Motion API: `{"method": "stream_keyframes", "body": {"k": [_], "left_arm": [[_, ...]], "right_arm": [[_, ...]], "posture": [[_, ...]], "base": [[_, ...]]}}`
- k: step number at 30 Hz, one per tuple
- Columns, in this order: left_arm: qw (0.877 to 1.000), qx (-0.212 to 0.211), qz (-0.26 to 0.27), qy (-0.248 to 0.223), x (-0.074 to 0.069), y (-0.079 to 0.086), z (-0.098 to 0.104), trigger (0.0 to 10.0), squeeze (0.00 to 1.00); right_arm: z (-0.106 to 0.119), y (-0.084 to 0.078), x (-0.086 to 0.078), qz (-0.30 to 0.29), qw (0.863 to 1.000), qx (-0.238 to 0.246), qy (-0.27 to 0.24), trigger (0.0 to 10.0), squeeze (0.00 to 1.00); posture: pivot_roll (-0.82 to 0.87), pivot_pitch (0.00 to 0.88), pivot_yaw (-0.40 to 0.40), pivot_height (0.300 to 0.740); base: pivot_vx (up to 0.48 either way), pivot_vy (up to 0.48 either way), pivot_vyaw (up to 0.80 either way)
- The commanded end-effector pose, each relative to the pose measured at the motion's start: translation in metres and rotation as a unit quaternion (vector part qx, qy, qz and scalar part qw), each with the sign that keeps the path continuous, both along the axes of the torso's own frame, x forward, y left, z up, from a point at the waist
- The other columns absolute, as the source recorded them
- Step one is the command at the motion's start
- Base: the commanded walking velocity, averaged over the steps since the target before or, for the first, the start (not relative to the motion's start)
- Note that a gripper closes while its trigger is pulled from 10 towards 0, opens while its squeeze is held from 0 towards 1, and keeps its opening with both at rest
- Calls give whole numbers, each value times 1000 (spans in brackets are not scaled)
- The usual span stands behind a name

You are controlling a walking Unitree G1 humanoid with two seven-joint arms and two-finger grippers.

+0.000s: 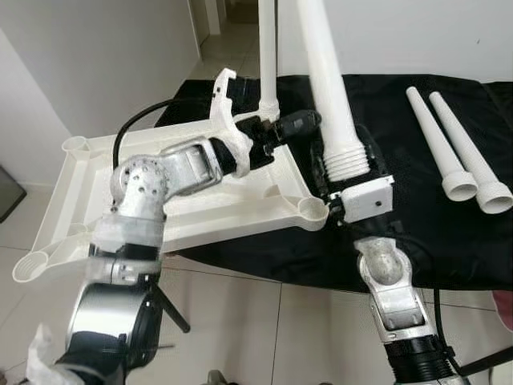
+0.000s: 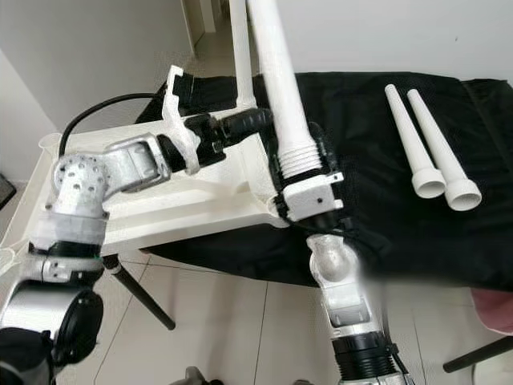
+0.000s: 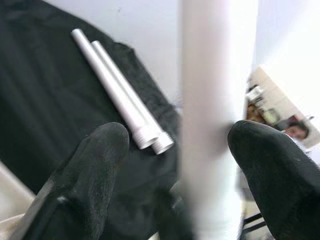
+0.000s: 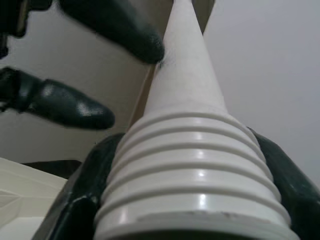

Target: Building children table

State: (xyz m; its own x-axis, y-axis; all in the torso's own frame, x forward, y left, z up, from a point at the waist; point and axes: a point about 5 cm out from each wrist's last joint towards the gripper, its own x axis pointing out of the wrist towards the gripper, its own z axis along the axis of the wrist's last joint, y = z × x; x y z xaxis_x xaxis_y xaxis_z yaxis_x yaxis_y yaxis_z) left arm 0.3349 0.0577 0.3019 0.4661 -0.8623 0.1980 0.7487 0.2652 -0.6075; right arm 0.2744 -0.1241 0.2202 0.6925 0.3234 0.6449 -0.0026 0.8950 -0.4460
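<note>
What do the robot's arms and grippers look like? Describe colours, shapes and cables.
Both arms are silver metal with rounded, perforated joints. The left gripper and right gripper each have two long black fingers. A white box sits at the right wrist, and a black cable loops from the left arm.

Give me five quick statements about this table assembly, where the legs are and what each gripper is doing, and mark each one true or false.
1. The right gripper is shut on a white leg at its threaded end. True.
2. Four spare legs lie on the black cloth. False: two spare legs lie there, side by side.
3. The white tabletop lies upside down, its corner sockets facing up. True.
4. The left gripper is clamped on the standing leg. False: its fingers are spread on either side of the held leg, apart from it.
5. One leg already stands upright at the tabletop's far corner. True.
</note>
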Motion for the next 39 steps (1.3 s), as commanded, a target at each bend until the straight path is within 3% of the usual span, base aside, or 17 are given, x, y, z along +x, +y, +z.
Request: {"method": "stream_keyframes", "body": {"k": [1,14,18,29,30,32,33,39], "left_arm": [[988,-78,-121,-63,-11,1,15,10000,0],[988,-87,-115,-58,-6,4,21,10000,0],[990,-102,-76,-54,10,15,31,10000,0],[992,-123,-10,-40,36,36,46,10000,0],[991,-127,-11,-36,36,37,45,9569,0],[991,-126,-14,-35,36,38,43,2863,0],[991,-130,-18,-34,36,39,43,0,0],[990,-136,-21,-28,39,40,41,0,0]], "right_arm": [[-3,10,-6,28,999,-19,-8,10000,0],[-26,16,-12,51,997,-52,25,10000,0],[-38,13,-22,59,995,-65,43,10000,0],[-46,7,-29,61,993,-91,51,10000,0],[-46,6,-29,61,993,-92,52,10000,0],[-46,6,-29,59,993,-92,52,10000,0],[-46,5,-29,59,993,-92,52,10000,0],[-46,3,-29,52,994,-86,53,10000,0]], "posture": [[-122,0,130,740],[-121,0,130,740],[-124,0,125,740],[-125,22,132,740],[-128,21,133,740],[-127,27,135,740],[-127,27,135,740],[-124,33,130,740]], "base": [[0,0,0],[0,0,0],[0,0,0],[0,0,0],[0,0,0],[0,0,0],[0,0,0],[0,0,0]]}}
